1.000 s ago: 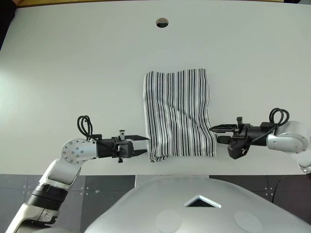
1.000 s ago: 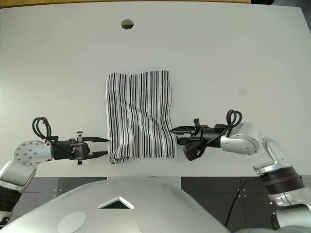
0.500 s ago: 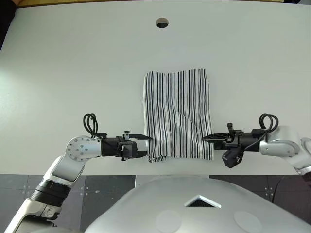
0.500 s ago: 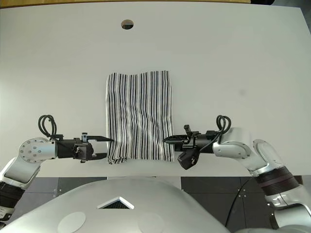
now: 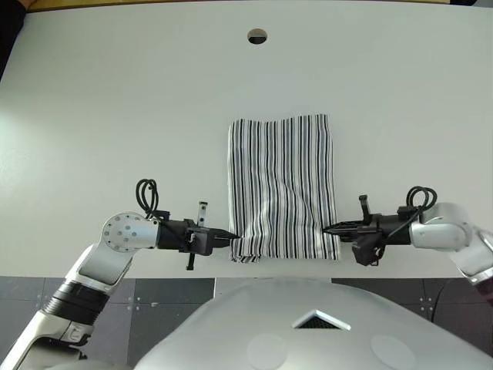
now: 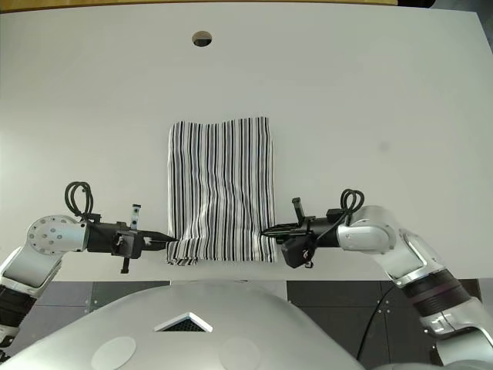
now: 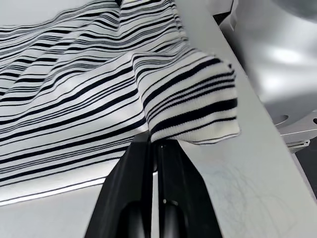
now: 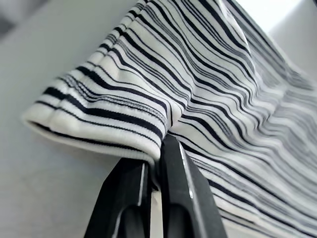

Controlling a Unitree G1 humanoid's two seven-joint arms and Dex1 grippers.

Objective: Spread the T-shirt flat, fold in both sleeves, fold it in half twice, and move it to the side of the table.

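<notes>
Striped black-and-white folded T-shirt (image 5: 282, 185) at near edge of white counter (image 5: 115, 116), room either side | left end effector (image 5: 227, 237), right end effector (image 5: 327, 229): clenched on its near corners

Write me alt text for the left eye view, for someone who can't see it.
A striped T-shirt, folded into a tall rectangle, lies on a white table, with the left gripper and right gripper each shut on one of its near corners. A small round hole sits near the table's far edge.
</notes>
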